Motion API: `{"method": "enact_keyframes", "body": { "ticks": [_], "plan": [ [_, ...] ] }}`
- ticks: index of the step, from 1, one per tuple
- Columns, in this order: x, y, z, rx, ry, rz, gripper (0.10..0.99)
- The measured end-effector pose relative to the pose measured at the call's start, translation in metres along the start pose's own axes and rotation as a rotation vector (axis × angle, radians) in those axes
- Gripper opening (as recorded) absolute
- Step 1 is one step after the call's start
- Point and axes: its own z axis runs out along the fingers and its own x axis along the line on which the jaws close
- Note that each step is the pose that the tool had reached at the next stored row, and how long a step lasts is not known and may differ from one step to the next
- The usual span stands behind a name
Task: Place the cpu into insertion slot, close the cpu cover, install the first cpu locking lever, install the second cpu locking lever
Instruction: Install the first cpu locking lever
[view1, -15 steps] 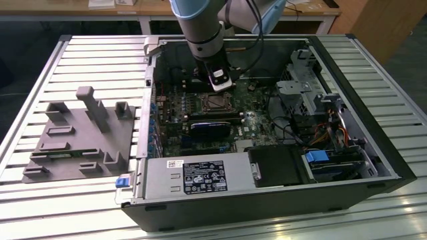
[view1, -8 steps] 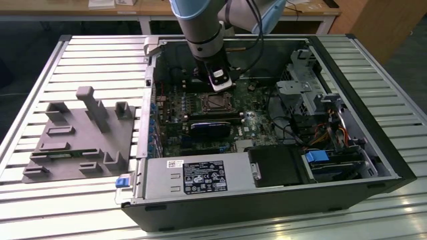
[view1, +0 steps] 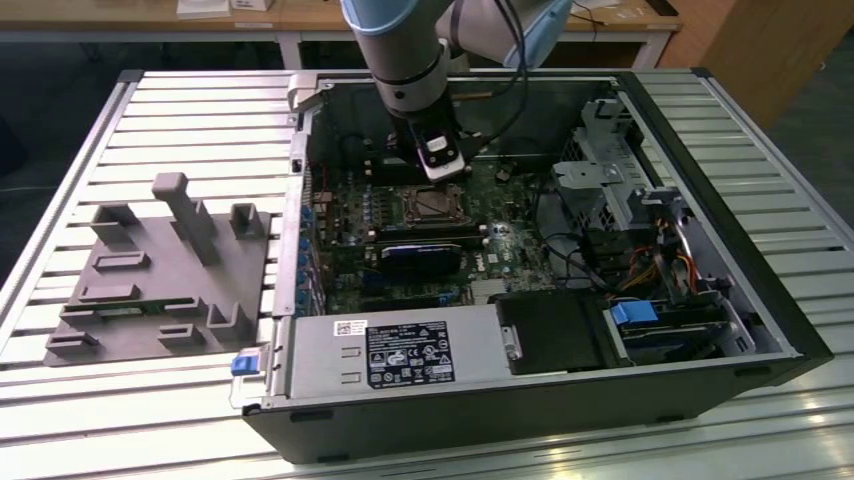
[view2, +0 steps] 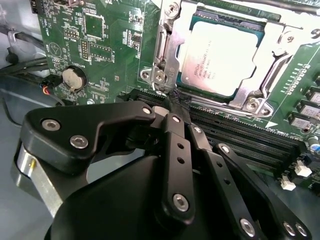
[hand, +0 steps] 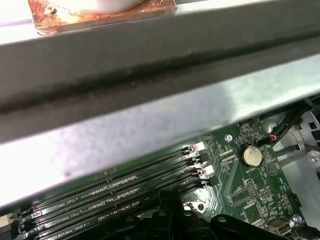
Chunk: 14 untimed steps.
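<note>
The cpu (view2: 220, 55) lies flat in the insertion slot (view1: 430, 205), its silver-grey top facing up. The cpu cover (view2: 171, 47), a silvery frame plate, lies down around the chip's edges. In the second wrist view my gripper (view2: 176, 100) has its black fingers pressed together, their tips at the socket's corner beside the memory slots. I cannot tell whether the tips pinch a thin lever end there. In the exterior view the gripper (view1: 441, 170) hangs just above the socket's far edge inside the open computer case.
Long black memory slots (view2: 240, 135) run right beside the socket. A coin battery (hand: 251, 156) sits on the green board. The case wall (hand: 150, 115), a drive cage (view1: 627, 180) and the power supply (view1: 400, 355) ring the board. A grey fixture (view1: 160, 270) lies on the table at the exterior view's left.
</note>
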Motion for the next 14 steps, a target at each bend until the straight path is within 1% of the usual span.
{"method": "enact_keyframes", "body": {
  "ticks": [8, 14],
  "plan": [
    [-0.0017, 0.0022, -0.0078, 0.002, -0.0005, -0.001, 0.102],
    [-0.0016, 0.0026, -0.0081, 0.007, -0.0024, -0.002, 0.102]
  ]
}}
